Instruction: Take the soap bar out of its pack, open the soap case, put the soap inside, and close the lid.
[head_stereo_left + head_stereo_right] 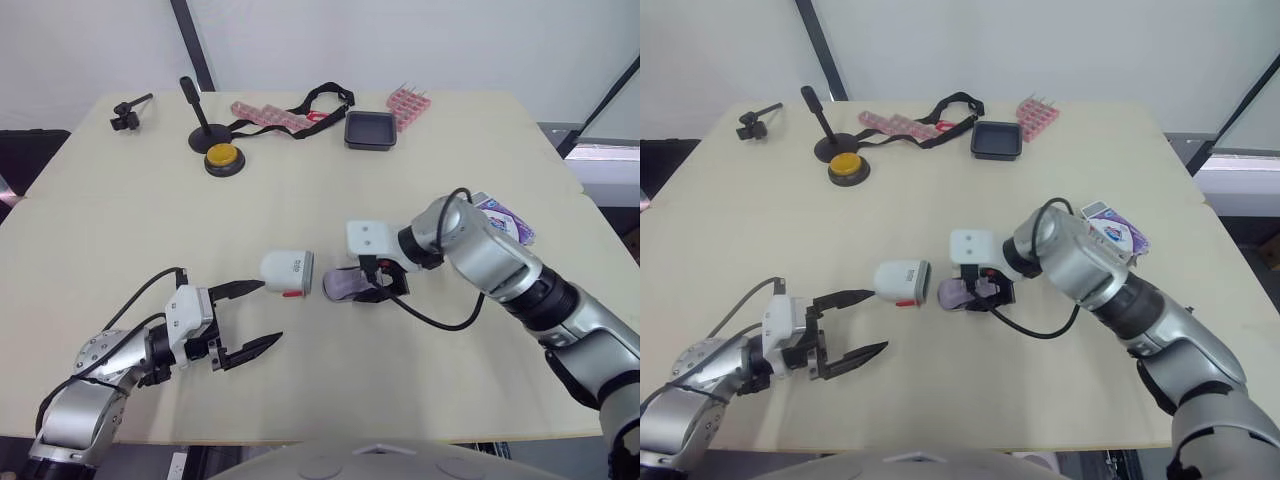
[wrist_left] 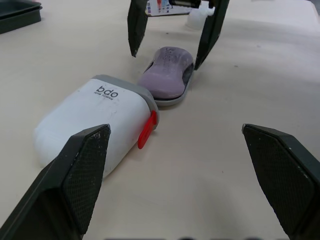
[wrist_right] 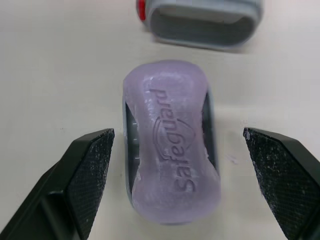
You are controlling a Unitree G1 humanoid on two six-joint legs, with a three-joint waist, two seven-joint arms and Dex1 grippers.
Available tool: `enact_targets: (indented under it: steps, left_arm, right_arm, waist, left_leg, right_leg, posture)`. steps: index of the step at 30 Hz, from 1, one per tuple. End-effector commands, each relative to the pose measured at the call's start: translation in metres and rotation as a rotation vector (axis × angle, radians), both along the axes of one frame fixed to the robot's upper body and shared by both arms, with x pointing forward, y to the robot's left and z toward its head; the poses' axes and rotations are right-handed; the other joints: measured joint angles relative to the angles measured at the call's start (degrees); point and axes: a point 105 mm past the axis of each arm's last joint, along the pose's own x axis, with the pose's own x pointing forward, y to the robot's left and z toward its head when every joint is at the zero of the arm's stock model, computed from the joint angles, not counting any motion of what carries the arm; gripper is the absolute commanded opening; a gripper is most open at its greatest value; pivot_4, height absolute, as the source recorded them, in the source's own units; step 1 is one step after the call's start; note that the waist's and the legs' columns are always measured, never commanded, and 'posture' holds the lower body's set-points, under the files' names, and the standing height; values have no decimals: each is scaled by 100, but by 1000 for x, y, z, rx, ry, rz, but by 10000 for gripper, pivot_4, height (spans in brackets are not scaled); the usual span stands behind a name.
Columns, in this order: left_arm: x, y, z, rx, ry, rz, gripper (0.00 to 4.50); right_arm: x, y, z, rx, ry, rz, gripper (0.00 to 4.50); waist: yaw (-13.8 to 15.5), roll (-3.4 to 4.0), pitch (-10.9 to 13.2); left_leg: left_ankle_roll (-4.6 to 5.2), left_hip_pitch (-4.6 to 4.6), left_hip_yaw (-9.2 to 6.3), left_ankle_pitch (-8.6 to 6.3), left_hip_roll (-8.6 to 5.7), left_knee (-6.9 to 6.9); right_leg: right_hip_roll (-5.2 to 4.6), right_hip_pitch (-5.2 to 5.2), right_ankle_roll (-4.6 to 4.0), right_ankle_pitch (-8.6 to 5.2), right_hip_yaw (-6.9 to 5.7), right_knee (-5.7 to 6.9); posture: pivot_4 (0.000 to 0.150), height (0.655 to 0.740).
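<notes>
Silver-grey arms (image 1: pixel 500 255), black cables (image 1: pixel 447 326), white wrist blocks (image 1: pixel 372 240), black textured pincer fingers (image 2: pixel 80 175).

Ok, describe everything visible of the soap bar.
The soap bar is pale lilac, a rounded oblong with Safeguard embossed on top, smooth and waxy-looking. Unwrapped, it lies flat on a grey tray on the table, just off the open mouth of the white case. The open fingers of the right gripper flank it without touching.
</notes>
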Motion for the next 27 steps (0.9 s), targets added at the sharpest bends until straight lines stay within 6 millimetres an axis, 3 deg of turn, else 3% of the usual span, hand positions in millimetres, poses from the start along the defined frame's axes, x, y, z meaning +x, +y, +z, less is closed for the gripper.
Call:
enact_targets:
  steps: [1,7,13,20,27]
  left_arm:
    - [11,1,10,16,-25,-21,45000]
    - [31,-2,10,158,-66,-150,45000]
    - [59,-10,13,229,-79,-191,45000]
    - [73,-19,10,335,-76,-273,45000]
    - [86,-13,7,407,-7,-317,45000]
  right_arm:
    - [-5,-8,26,182,-33,-8,44485]
    - [-20,-46,25,368,-72,-74,44485]
    - [-42,-74,9,391,-67,-93,44485]
    - [-48,-76,8,430,-70,-106,44485]
    - [-50,-75,7,455,-56,-109,44485]
  waist:
    - [43,-1,-1]
    - [63,-6,-4]
    - [37,-5,-5]
    - [16,-4,-5]
    - [60,-4,-6]
  left_leg:
    - [0,0,-1,0,0,1]
    - [1,3,1,0,-3,2]
    - [22,-5,0,-10,-1,2]
    - [36,-15,0,-12,-1,2]
    - [37,-15,-3,-12,-5,5]
  right_leg:
    - [0,0,0,0,0,2]
    - [-2,3,-1,-1,6,4]
    - [-3,3,-9,-5,7,5]
    - [-8,6,-23,-14,8,11]
    - [-7,6,-24,-14,7,10]
  posture:
    - [1500,7291]
    - [1500,7291]
    - [1500,7291]
    - [1500,7291]
    - [1500,7291]
